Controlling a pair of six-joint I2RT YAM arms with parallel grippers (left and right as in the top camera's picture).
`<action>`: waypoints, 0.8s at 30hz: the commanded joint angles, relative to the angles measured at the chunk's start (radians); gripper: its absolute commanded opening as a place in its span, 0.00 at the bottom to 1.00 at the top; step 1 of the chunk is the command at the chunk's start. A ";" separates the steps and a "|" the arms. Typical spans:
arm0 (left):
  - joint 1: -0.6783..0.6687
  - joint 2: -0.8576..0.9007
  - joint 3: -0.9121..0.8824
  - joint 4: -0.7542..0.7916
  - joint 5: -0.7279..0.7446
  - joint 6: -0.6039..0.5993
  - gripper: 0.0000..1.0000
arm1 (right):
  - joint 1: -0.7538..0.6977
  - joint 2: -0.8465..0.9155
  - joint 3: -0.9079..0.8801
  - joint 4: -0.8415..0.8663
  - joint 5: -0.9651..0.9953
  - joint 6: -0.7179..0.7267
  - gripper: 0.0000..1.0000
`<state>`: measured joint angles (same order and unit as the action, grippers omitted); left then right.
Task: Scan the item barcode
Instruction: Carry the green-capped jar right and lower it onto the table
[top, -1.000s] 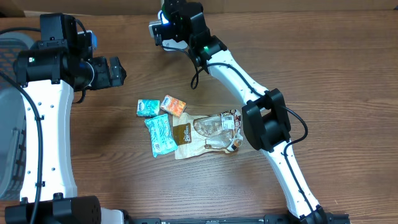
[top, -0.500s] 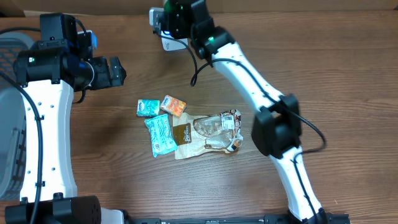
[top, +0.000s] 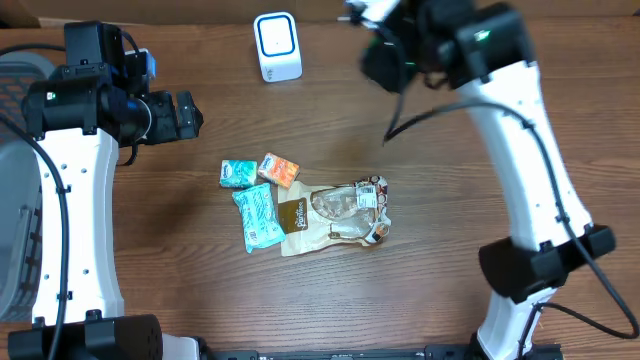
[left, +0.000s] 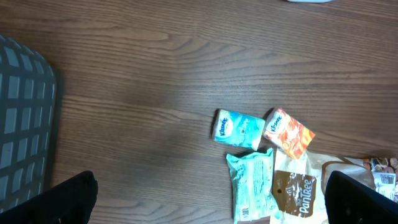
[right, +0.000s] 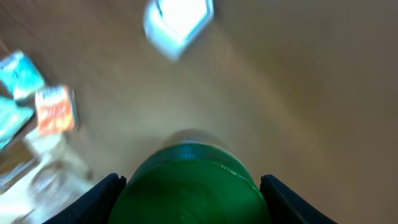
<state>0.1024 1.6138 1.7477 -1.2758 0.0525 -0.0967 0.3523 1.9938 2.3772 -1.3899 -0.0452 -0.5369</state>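
Here four packets (top: 300, 205) lie clustered; right pincer (right: 194, 198) grips one green item (right: 189, 174).

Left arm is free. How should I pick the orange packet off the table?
From straight above: the orange packet lies flat. Pinch its two long edges near the end farthest from the tissue pack. The snack bag sits close beside it, so clearance there looks tight.

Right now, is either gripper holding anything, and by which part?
The right gripper clamps a green rounded item across its sides; the blur hides what it is. The left gripper is open and empty.
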 joint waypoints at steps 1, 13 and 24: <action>-0.005 -0.011 0.022 0.001 0.008 0.012 0.99 | -0.119 0.047 -0.002 -0.109 -0.125 0.218 0.25; -0.005 -0.011 0.022 0.001 0.008 0.012 1.00 | -0.420 0.148 -0.113 -0.197 -0.166 0.332 0.18; -0.005 -0.011 0.022 0.001 0.008 0.012 1.00 | -0.455 0.159 -0.488 0.023 0.015 0.415 0.20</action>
<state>0.1024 1.6138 1.7477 -1.2755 0.0525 -0.0967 -0.1066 2.1578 1.9392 -1.4147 -0.1299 -0.1913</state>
